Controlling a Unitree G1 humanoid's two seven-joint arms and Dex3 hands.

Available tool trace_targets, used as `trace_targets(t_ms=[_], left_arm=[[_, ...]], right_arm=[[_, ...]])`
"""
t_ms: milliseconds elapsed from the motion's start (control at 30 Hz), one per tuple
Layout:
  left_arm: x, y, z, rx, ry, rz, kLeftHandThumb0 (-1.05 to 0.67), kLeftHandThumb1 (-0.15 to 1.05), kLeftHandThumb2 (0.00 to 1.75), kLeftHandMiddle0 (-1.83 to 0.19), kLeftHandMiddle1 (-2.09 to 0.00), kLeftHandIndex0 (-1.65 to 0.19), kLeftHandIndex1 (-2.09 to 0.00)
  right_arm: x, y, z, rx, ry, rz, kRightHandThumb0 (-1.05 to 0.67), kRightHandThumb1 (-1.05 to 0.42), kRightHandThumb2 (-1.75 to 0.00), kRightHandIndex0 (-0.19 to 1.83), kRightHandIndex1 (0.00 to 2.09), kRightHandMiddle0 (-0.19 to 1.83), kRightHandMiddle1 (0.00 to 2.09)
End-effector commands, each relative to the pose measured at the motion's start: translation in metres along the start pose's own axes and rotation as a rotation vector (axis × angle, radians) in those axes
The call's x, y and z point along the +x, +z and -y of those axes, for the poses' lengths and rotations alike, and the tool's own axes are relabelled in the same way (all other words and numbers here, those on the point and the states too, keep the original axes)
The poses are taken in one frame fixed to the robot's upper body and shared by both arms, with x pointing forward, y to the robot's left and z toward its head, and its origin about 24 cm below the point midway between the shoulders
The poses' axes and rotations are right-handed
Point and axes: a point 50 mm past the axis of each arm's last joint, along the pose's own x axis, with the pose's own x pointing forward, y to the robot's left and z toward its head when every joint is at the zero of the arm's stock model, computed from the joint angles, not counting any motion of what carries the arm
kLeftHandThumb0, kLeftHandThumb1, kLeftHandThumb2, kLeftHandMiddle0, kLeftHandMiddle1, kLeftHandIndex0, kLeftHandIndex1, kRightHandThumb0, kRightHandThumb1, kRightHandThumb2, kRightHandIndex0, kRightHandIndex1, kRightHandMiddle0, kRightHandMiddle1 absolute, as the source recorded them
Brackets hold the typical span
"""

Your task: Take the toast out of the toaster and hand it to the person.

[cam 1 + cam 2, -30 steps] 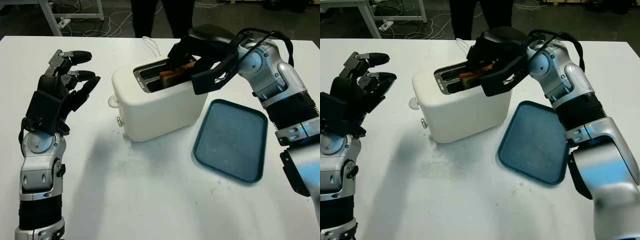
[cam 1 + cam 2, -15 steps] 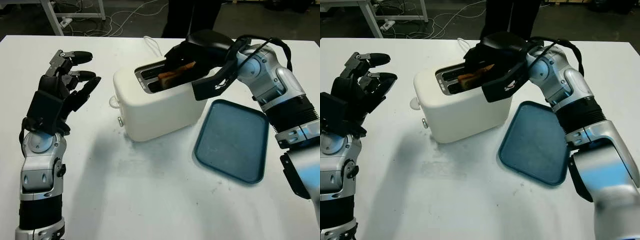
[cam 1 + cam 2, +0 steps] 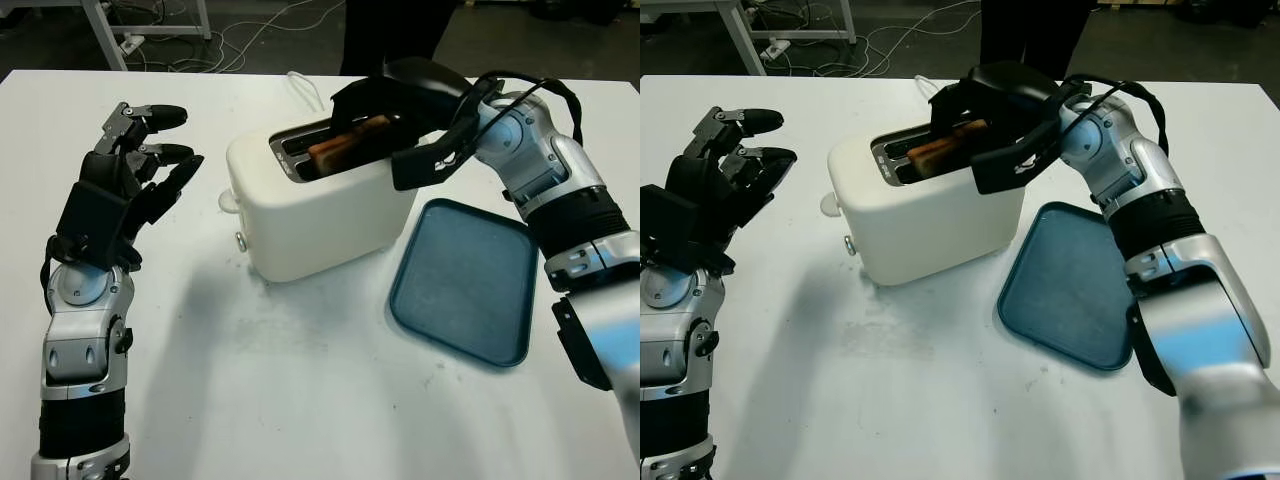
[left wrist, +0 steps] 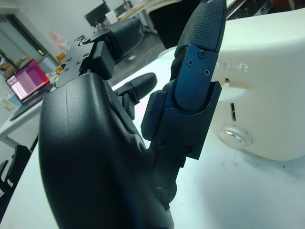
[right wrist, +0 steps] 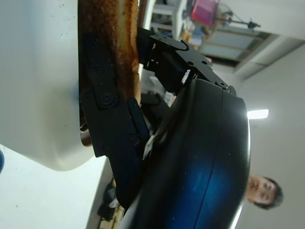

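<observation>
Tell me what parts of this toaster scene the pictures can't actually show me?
- Lower part of the toast: hidden inside the toaster slot, eye views.
- Right hand's grip on the toast: its black shell covers the fingers, eye views.
- Person behind the table: cut off by the top edge.

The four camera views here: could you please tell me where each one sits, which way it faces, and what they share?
Left eye view: on the head, facing forward and down at the white table; both arms enter from below, the right hand closed on the toast.
Right eye view: beside it, same scene slightly shifted.
Left wrist view: behind the open left hand, facing the toaster.
Right wrist view: close behind the right hand, facing the toast, a person beyond.
Shared: the toaster appears in all four.
</observation>
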Motion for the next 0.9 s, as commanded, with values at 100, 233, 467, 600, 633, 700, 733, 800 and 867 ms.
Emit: trace_targets(t_ms=[100,233,467,600,633,700,733,800,867], left_arm=[[0.0,0.004,-0.002,0.011,-0.003,0.005,-0.84,0.9,0.0,-0.18,-1.26,-0.21,-1.07],[0.0,0.003,-0.002,0.01,-0.005,0.006,-0.83,0.9,0.0,-0.17,-1.26,-0.2,-1.07],[0.0,0.004,-0.002,0.013,0.0,0.006,-0.84,0.9,0.0,-0.18,-1.25,-0.21,-1.06],[0.0,0.003,-0.002,0.012,-0.001,0.004,-0.83,0.9,0.0,-0.18,-1.25,-0.21,-1.06],[0.0,0.002,-0.002,0.01,-0.002,0.008,-0.84,0.9,0.0,-0.18,-1.25,-0.21,-1.06],[0.0,0.002,-0.002,0.011,0.002,0.011,-0.83,0.9,0.0,-0.18,-1.25,-0.21,-1.06],[0.0,0.003,-0.002,0.013,0.002,0.011,-0.84,0.9,0.0,-0.18,-1.25,-0.22,-1.06],[-0.001,0.003,-0.002,0.016,0.001,0.012,-0.84,0.9,0.0,-0.18,-1.25,-0.21,-1.06],[-0.001,0.003,-0.002,0.014,0.002,0.009,-0.84,0.9,0.0,-0.18,-1.25,-0.21,-1.06]], right_arm=[[-0.009,-0.012,0.052,0.048,-0.234,-0.065,-0.4,-0.92,-0.23,0.98,1.75,0.68,1.69],[-0.014,-0.019,0.068,0.06,-0.299,-0.113,-0.44,-0.92,-0.29,0.95,1.75,0.69,1.74],[-0.022,-0.022,0.087,0.056,-0.385,-0.124,-0.52,-0.92,-0.36,1.06,1.75,0.81,1.75],[-0.025,-0.023,0.09,0.033,-0.424,-0.127,-0.49,-0.92,-0.34,1.04,1.75,0.78,1.75],[-0.026,-0.023,0.091,0.041,-0.427,-0.13,-0.49,-0.92,-0.34,1.04,1.75,0.78,1.75],[-0.027,-0.024,0.093,0.059,-0.443,-0.136,-0.47,-0.92,-0.34,1.04,1.75,0.78,1.75],[-0.028,-0.025,0.093,0.069,-0.454,-0.14,-0.46,-0.92,-0.34,1.04,1.75,0.78,1.75],[-0.029,-0.028,0.095,0.091,-0.483,-0.153,-0.46,-0.92,-0.34,1.05,1.75,0.79,1.75],[-0.032,-0.034,0.095,0.136,-0.525,-0.186,-0.45,-0.92,-0.33,1.06,1.75,0.79,1.75]])
